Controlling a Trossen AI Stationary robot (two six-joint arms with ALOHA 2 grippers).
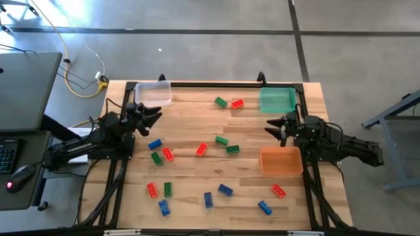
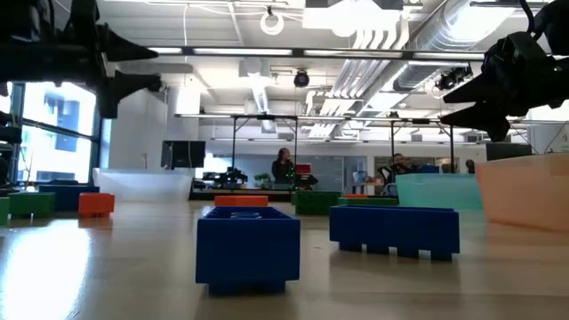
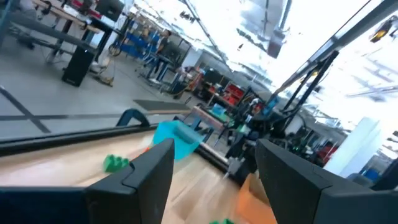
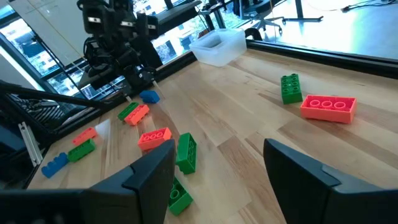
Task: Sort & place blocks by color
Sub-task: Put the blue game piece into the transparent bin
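Wooden table [image 1: 197, 174], blocks loose all over it, none in a bin. Landmark: orange bin [image 1: 281, 160] at the table's right edge.

Near edge, in front of the orange bin: blue block [image 1: 264, 208], red block [image 1: 279, 191]; left of them, blue blocks [image 1: 225, 190] and [image 1: 208, 200], then a far-left cluster of red block [image 1: 152, 190], green block [image 1: 168, 189] and blue block [image 1: 163, 208].

Mid table, left of the orange bin: green blocks [image 1: 233, 149] and [image 1: 221, 139], red block [image 1: 201, 149], and farther left a red block [image 1: 168, 154] beside a green block [image 1: 156, 158], with a blue block [image 1: 155, 144] near them.

Right gripper [image 1: 274, 126] hovers just beyond the orange bin, between it and the teal bin [image 1: 277, 99]; jaws wide apart, holding nothing. Left gripper [image 1: 155, 115] sits across the table from the orange bin, near the clear bin [image 1: 153, 93]; jaws wide apart, nothing between them.

Far edge: green block [image 1: 220, 101] and red block [image 1: 237, 103] lie left of the teal bin, touching or nearly so.

Both arm bodies overhang the table's side rails. Nothing blocks the mid-table blocks.

Off the table, well left of the orange bin: yellow cable [image 1: 79, 72] on the floor, desk with keyboard [image 1: 6, 156] and mouse [image 1: 21, 173].
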